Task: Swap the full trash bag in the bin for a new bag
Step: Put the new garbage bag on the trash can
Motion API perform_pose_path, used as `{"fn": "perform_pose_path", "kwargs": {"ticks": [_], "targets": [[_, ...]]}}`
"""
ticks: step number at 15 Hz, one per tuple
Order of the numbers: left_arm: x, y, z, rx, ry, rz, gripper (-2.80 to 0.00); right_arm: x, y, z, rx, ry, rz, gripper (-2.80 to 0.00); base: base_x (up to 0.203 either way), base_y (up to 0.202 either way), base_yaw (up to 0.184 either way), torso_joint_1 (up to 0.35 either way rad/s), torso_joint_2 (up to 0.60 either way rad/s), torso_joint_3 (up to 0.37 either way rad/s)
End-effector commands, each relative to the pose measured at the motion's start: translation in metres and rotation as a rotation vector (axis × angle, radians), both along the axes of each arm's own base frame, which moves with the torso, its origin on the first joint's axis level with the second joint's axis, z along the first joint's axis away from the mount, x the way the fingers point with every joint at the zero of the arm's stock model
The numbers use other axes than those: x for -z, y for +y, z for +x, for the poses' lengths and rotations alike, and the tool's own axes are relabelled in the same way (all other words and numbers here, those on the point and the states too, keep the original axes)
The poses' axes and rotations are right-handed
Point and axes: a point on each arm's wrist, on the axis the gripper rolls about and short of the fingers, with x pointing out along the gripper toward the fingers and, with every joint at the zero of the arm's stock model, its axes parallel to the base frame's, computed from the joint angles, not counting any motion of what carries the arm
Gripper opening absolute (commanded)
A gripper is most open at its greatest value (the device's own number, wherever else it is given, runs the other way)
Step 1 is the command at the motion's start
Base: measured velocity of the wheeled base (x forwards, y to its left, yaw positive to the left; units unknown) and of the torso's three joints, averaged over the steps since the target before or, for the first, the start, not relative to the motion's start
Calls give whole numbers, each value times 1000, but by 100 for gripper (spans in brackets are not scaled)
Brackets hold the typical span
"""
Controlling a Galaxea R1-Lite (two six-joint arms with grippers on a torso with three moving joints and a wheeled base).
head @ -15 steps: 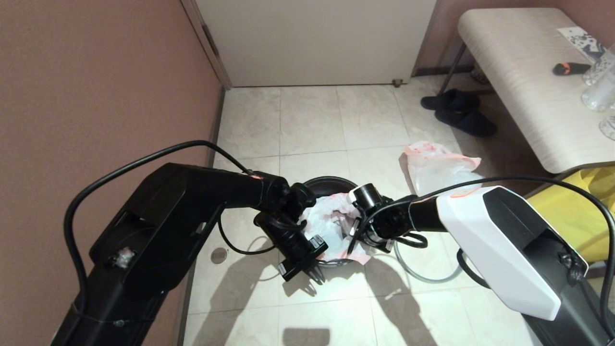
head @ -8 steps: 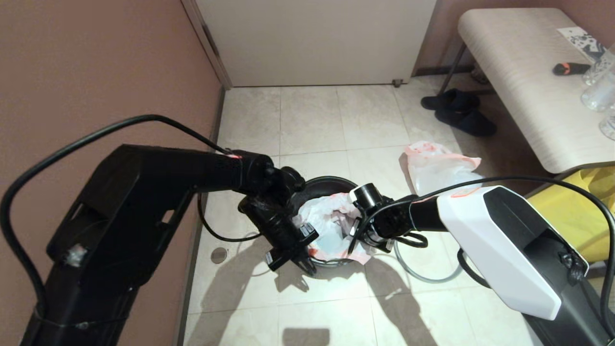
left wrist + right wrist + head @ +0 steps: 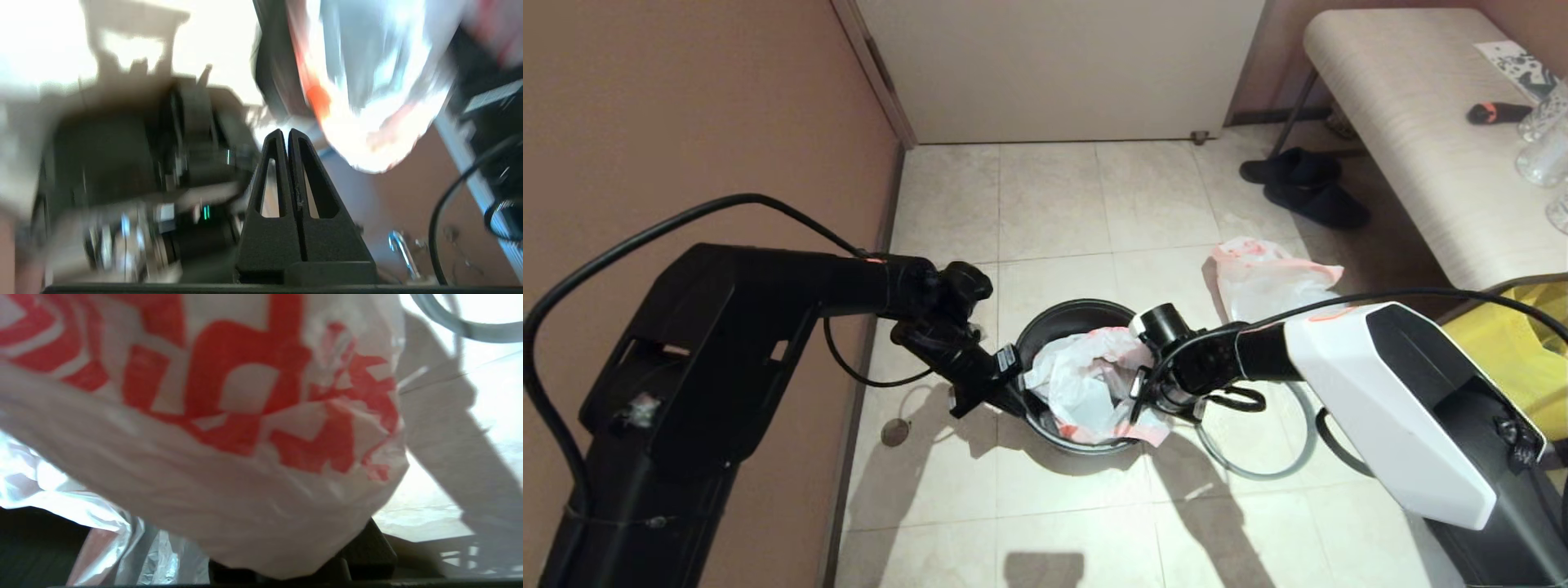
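The new bag [image 3: 1086, 384] sits crumpled in the mouth of the bin [image 3: 1045, 322], its printed edge draped over the bin's near right rim. The right gripper [image 3: 1147, 400] is there, buried in plastic; its jaws cannot be told. The left gripper [image 3: 288, 134], jaws closed and empty, hangs just outside the bin's left rim, so the right is nearer.

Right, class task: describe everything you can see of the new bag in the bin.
The new bag is thin translucent white plastic with pink-red printing, crumpled. It sits in the mouth of the black bin, one edge draped over the near rim. The right gripper is at that draped edge; its wrist view is filled with plastic. The left gripper is beside it, fingers together.
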Motion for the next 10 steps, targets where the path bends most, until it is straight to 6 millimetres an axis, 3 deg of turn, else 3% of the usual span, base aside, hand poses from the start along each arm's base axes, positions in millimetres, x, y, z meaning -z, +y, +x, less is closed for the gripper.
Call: {"fn": "perform_pose_path", "kwargs": {"ticks": [1,3,5,10], "targets": [[11,12,9,-11,-8,-2,-280,-16,-13,4,-31,-28,-33,-280,0,0,0,0,0,0],[26,10,13,20,0,7,-280,-31,-30,8,-60,-52,-59,-280,0,0,0,0,0,0],[29,-5,9,67,-16,2,-280,-52,-36,2,-76,-80,-66,-280,0,0,0,0,0,0],[34,-3,7,59,-110,-10,-280,-115,-28,-24,-237,-201,-141,-280,0,0,0,0,0,0]]}}
